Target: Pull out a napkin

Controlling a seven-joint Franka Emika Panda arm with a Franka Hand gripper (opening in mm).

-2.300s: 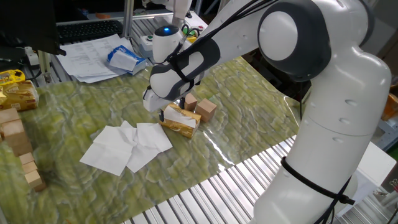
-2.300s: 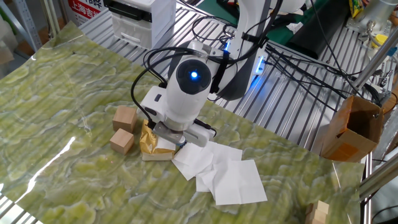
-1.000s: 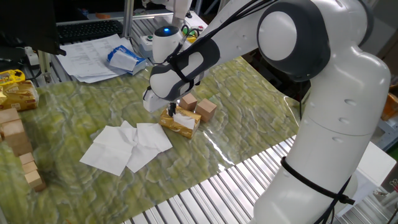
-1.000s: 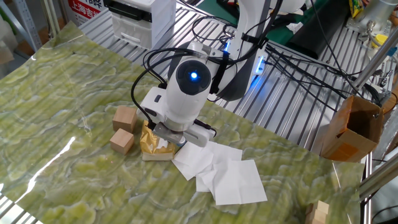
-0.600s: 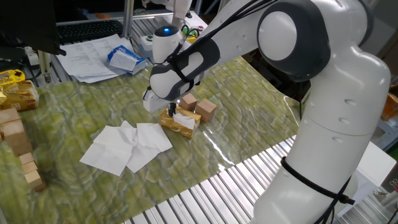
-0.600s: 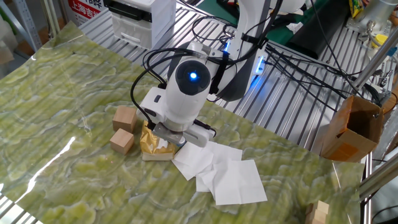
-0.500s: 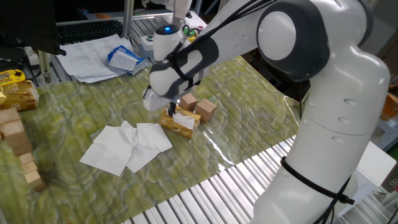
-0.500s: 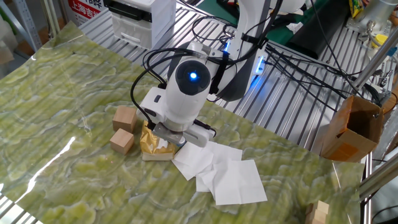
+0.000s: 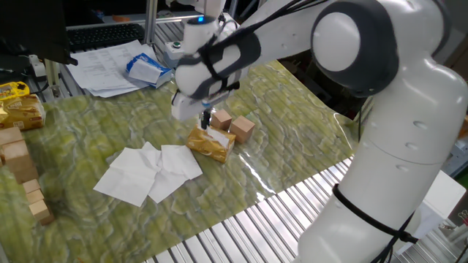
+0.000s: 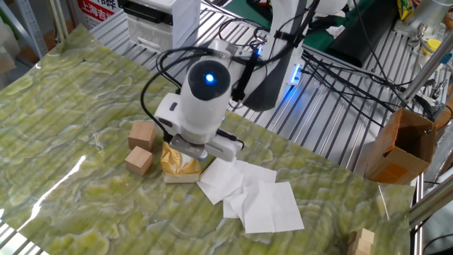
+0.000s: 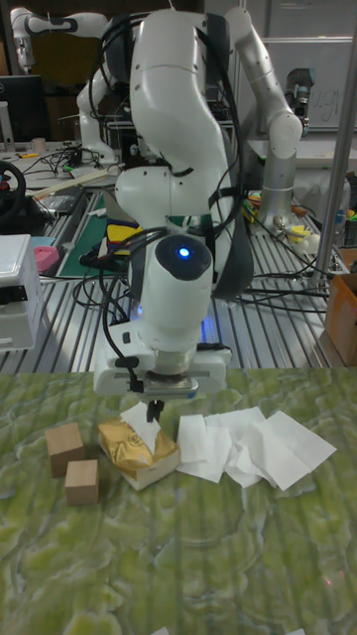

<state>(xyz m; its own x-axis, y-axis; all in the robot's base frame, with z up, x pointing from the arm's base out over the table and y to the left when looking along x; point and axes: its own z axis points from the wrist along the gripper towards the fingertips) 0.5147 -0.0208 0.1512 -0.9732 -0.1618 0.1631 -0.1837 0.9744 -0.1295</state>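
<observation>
A small golden-yellow tissue pack (image 9: 212,144) (image 10: 177,165) (image 11: 132,453) lies on the green mat. A white napkin (image 11: 140,424) (image 9: 210,131) lies mostly slack across the pack's top, only just being lifted. My gripper (image 11: 155,408) (image 9: 205,117) hangs right above the pack, shut on this napkin. In the other fixed view the arm's hand covers the fingertips. Several loose white napkins (image 9: 150,172) (image 10: 249,196) (image 11: 244,443) lie flat and overlapping on the mat beside the pack.
Two wooden cubes (image 9: 234,126) (image 10: 141,145) (image 11: 71,461) sit close to the pack. More wooden blocks (image 9: 22,175) line the mat's left edge. Printed papers (image 9: 102,62) and a blue pack (image 9: 146,69) lie behind. A cardboard box (image 10: 396,145) stands off the mat.
The gripper has risen above the pack, starting to draw the napkin up out of it. The pack, cubes and loose napkins stay where they were.
</observation>
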